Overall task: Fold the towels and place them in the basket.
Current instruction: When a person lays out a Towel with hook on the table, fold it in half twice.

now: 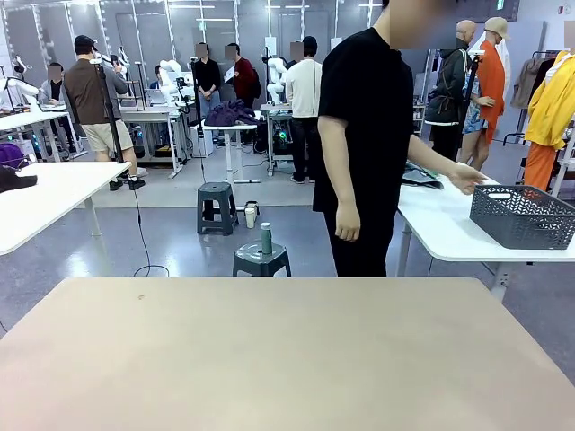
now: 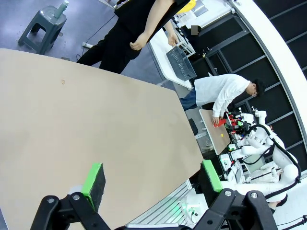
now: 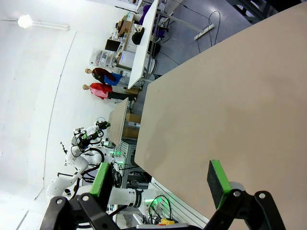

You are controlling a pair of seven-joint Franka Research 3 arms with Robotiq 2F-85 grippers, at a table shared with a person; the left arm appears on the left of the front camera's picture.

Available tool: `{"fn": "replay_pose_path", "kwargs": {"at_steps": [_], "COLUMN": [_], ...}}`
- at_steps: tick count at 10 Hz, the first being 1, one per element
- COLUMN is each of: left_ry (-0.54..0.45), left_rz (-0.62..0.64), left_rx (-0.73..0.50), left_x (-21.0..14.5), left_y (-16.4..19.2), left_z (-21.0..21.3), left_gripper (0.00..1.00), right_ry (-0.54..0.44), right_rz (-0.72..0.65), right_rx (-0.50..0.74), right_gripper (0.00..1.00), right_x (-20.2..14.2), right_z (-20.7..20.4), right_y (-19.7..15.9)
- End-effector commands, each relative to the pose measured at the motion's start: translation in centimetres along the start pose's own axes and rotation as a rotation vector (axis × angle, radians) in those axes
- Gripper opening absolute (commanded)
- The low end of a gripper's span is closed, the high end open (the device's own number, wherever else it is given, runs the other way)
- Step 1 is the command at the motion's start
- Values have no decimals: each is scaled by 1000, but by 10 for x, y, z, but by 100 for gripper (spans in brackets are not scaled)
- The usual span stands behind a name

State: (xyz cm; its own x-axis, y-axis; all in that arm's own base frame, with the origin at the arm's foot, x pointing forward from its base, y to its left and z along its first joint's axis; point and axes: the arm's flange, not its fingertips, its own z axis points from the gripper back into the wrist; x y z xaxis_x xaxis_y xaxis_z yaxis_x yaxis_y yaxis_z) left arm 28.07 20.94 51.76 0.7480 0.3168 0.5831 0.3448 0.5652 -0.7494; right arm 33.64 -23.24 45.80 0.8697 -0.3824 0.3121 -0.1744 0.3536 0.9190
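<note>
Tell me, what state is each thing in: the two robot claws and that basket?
left gripper, open, holding nothing.
right gripper, open, holding nothing.
basket, upright on the white side table, person's hand close by.

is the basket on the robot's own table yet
No, the basket sits on a white side table beside the person's hand.

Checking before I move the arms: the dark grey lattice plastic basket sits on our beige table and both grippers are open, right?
No. The dark grey lattice plastic basket sits on the white side table at the right, not on the beige table; the front view shows it. The left gripper and right gripper are indeed open.
</note>
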Motion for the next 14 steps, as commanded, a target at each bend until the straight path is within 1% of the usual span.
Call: {"fn": "replay_pose_path", "kwargs": {"at_steps": [1,14], "left_ry": [-7,-7], "left_rz": [-16,-16], "left_rx": [-16,-16], "left_x": [0,0], "left_y": [0,0], "left_z": [-1,-1], "left_gripper": [100,100], "right_ry": [-1,-1], "right_rz": [2,2], "right_rx": [9,9], "right_gripper": [100,100], "right_x": [0,0], "right_z": [0,0], "right_y": [0,0]}}
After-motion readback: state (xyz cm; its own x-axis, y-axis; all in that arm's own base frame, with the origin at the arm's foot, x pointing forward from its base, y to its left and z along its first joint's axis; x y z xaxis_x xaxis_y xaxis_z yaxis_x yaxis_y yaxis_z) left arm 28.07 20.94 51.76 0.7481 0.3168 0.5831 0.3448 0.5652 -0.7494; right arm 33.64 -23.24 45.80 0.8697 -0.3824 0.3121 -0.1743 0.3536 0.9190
